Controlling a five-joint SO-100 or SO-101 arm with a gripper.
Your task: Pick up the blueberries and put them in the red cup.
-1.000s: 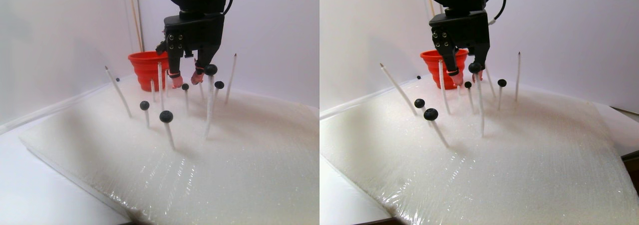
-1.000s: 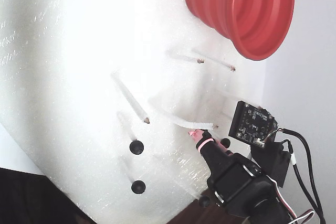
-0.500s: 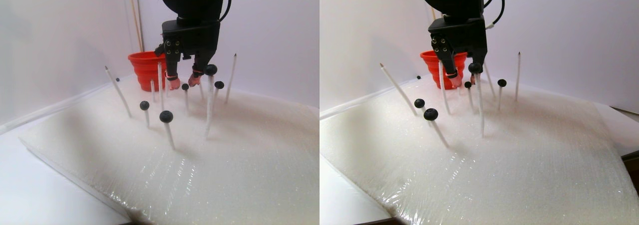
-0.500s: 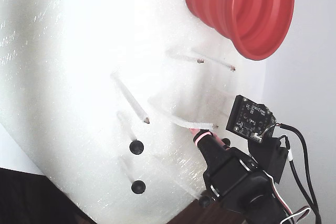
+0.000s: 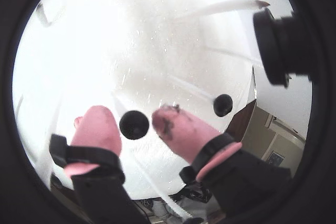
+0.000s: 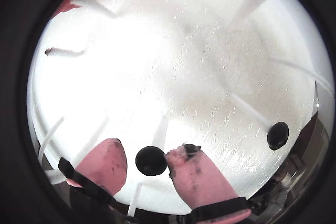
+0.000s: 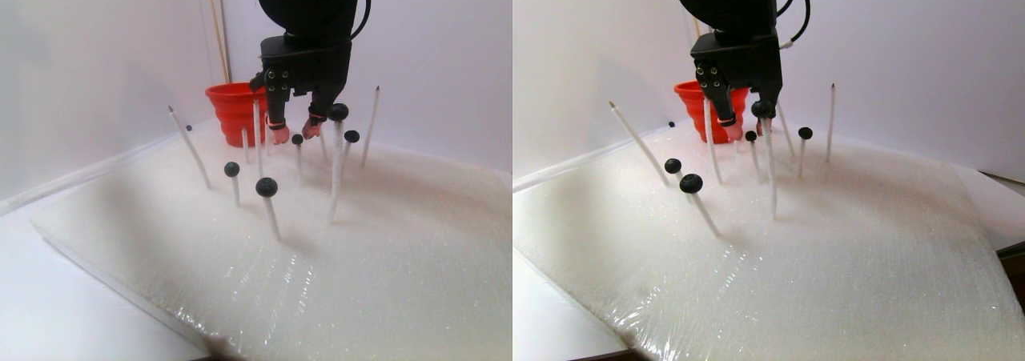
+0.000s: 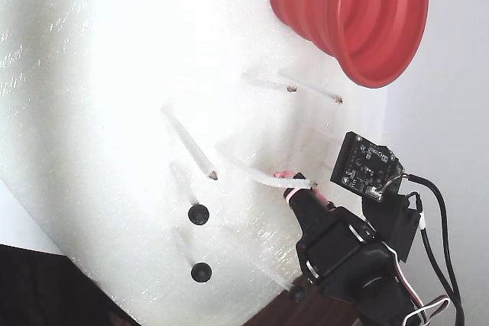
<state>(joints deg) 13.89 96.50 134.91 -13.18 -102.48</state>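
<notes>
My gripper [image 5: 131,120] is open, its pink fingertips on either side of a small blueberry [image 5: 134,124] that sits on a white stick. In another wrist view the berry [image 6: 151,161] touches the right fingertip [image 6: 184,158], with a gap to the left one. The stereo pair view shows the gripper [image 7: 295,131] low over this berry [image 7: 297,139], in front of the red cup [image 7: 228,105]. More blueberries stand on sticks: a larger one [image 7: 338,111], another [image 7: 351,136] and two nearer ones [image 7: 231,169], [image 7: 266,186]. The fixed view shows the ribbed cup [image 8: 359,13] at the top.
Everything stands on a white foam board [image 7: 360,241] wrapped in film. Several bare pointed white sticks [image 7: 188,146] rise around the gripper, some leaning. A small circuit board [image 8: 365,166] rides on the arm. White walls stand behind the cup.
The gripper has moved a little toward the cup side of the board and slightly lower, so its open fingers now straddle the small berry. The berries and cup have not moved.
</notes>
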